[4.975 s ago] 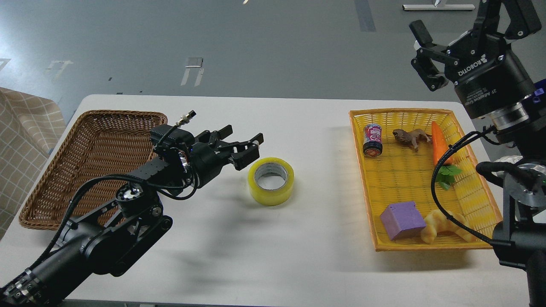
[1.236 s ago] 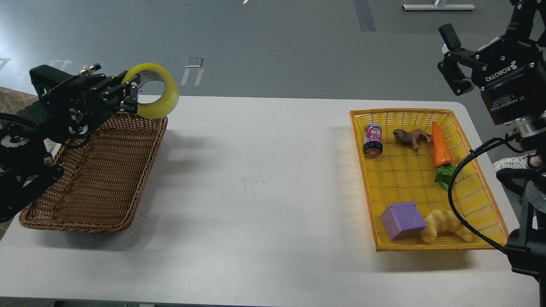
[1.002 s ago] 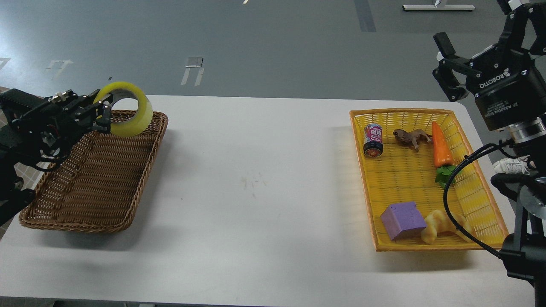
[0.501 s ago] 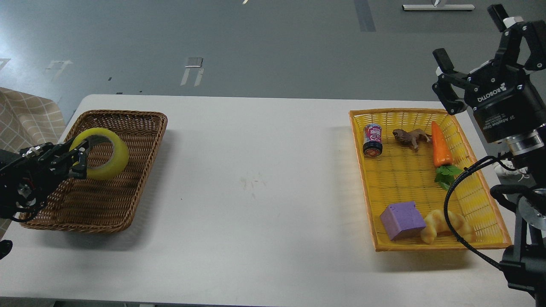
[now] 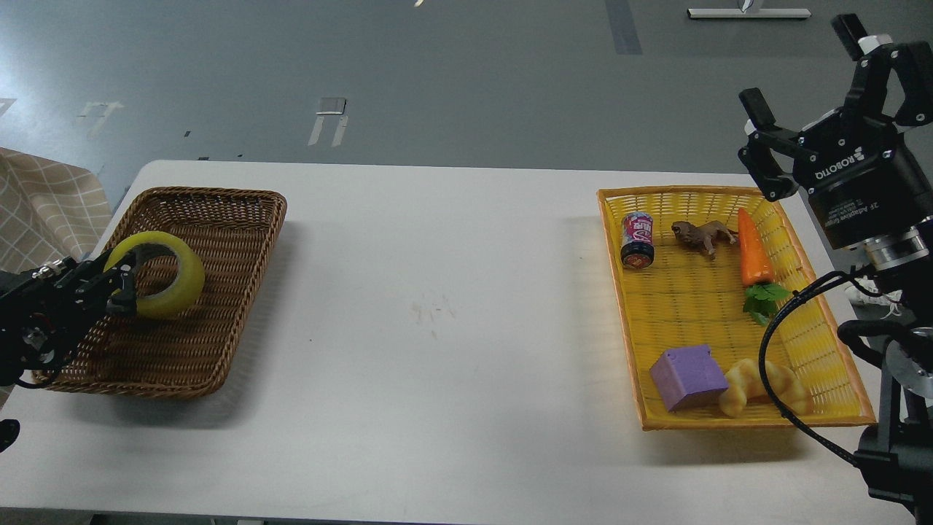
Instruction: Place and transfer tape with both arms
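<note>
The yellow tape roll point(image 5: 164, 281) is tilted over the left half of the brown wicker basket point(image 5: 219, 292). My left gripper point(image 5: 122, 281) comes in from the left edge and is shut on the roll's left wall, one finger inside the core. I cannot tell whether the roll touches the basket floor. My right gripper point(image 5: 809, 84) is raised at the far right, above the yellow basket's back corner, fingers spread wide and empty.
A yellow plastic basket point(image 5: 619, 306) on the right holds a small can point(image 5: 636, 239), a toy animal point(image 5: 702, 233), a carrot point(image 5: 753, 248), a purple cube point(image 5: 688, 377) and a croissant toy point(image 5: 762, 384). A stretch of white table point(image 5: 437, 313) lies between the baskets.
My left gripper took the tape off the table's middle, carried it left over the wicker basket and lowered it into the basket's left half. My right gripper drifted slightly right and down.
</note>
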Available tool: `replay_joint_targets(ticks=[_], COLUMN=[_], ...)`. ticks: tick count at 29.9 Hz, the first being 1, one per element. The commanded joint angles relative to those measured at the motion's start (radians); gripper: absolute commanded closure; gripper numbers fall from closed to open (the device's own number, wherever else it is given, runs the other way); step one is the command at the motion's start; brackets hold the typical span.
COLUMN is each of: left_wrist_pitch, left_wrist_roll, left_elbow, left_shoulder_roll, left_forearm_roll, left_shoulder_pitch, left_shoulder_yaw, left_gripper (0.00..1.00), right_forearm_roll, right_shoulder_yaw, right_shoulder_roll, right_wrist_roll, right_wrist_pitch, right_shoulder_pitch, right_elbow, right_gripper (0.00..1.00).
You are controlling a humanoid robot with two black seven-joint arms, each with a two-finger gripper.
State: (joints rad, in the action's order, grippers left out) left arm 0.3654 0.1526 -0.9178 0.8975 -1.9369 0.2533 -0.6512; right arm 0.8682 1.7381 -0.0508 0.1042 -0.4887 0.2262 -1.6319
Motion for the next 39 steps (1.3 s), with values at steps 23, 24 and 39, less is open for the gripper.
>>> replay_joint_targets(ticks=[23,24,39], left_wrist_pitch=[0.092,0.09,-0.324], left_wrist_roll=[0.091,0.091,-0.087], left_elbow=[-0.522,-0.547,-0.667], left_shoulder_roll=[-0.1,-0.12,-0.773], left_forearm_roll=[1.029,1.038,1.185], left_shoulder_pitch=[0.236,0.248,0.328], left_shoulder_yaw=[-0.079,-0.088,-0.447], left_gripper=[0.02,0.02,0.02], right_forearm_roll=[0.002,0.002,0.011], right_shoulder_yaw=[-0.003,-0.003,-0.046], right_shoulder_roll=[-0.007,-0.009,0.0], right_wrist_roll=[0.0,0.002,0.018], right_wrist_pitch=[0.0,0.0,0.0], right_shoulder_pitch=[0.001,0.004,0.229], right_elbow=[-0.003,-0.002,0.104], right_gripper=[0.0,0.0,0.0])
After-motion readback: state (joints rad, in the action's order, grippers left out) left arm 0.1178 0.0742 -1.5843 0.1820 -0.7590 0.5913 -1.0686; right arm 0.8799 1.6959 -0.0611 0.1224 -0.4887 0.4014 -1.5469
